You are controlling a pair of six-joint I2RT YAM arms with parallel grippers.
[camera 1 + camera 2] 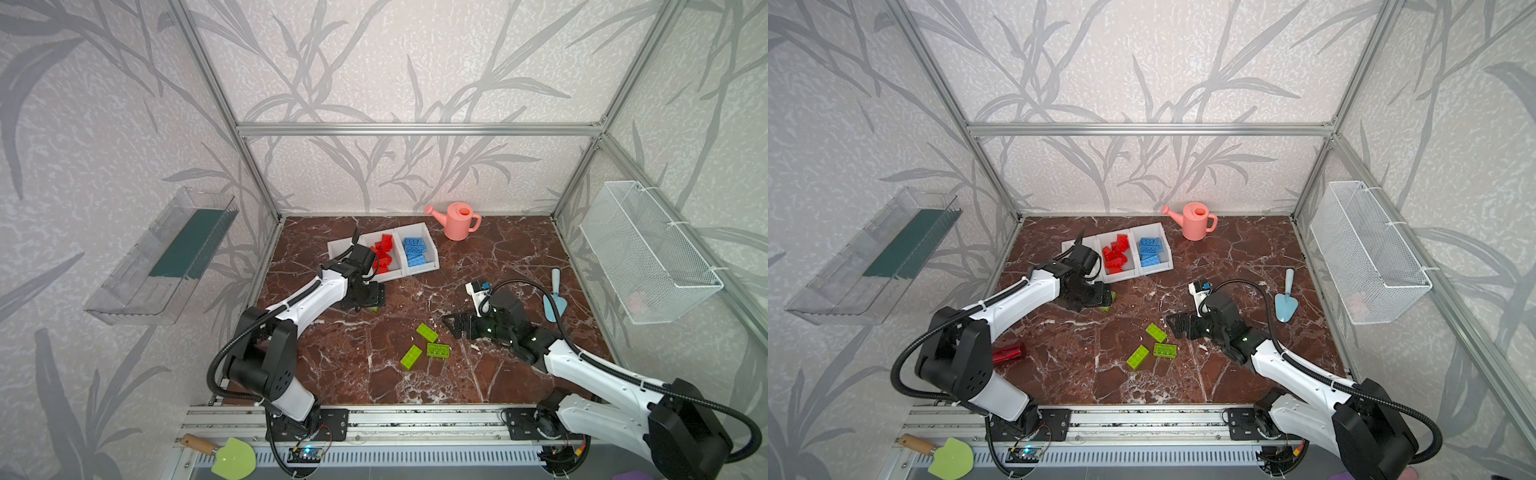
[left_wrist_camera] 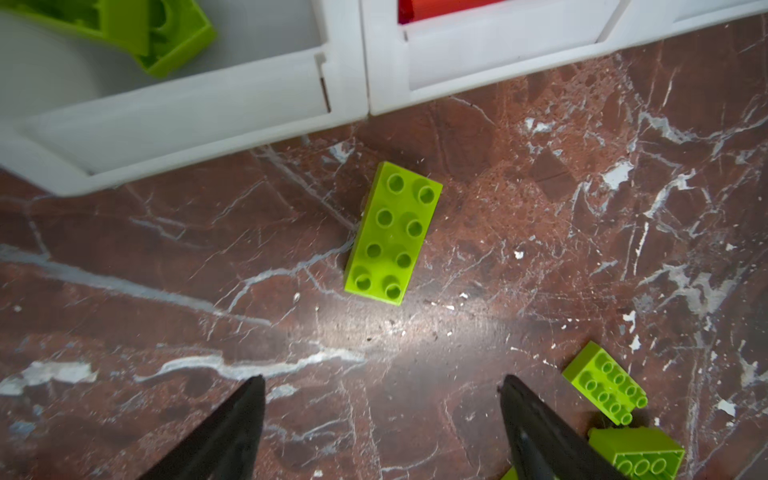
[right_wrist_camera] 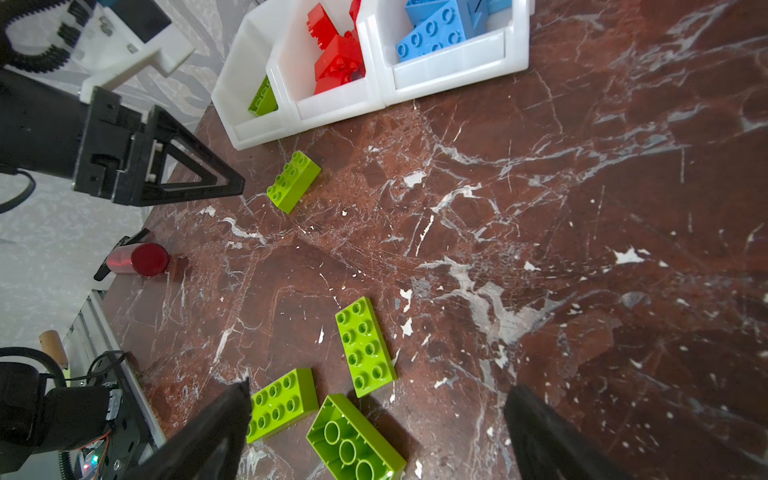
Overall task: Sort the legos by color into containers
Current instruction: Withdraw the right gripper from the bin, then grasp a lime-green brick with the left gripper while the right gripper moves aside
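Green lego by the containers: left gripper, jaws apart, empty, should straddle its long sides; right gripper likewise spread.

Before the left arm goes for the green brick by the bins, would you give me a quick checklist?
1. Left tool open and empty: ok.
2. Green brick flat, studs up, touching nothing: ok.
3. Brick between the tool's fingers: not ok, it lies beyond them.
4. Green bin has room: ok.
5. Right tool away, over three other green bricks: ok.
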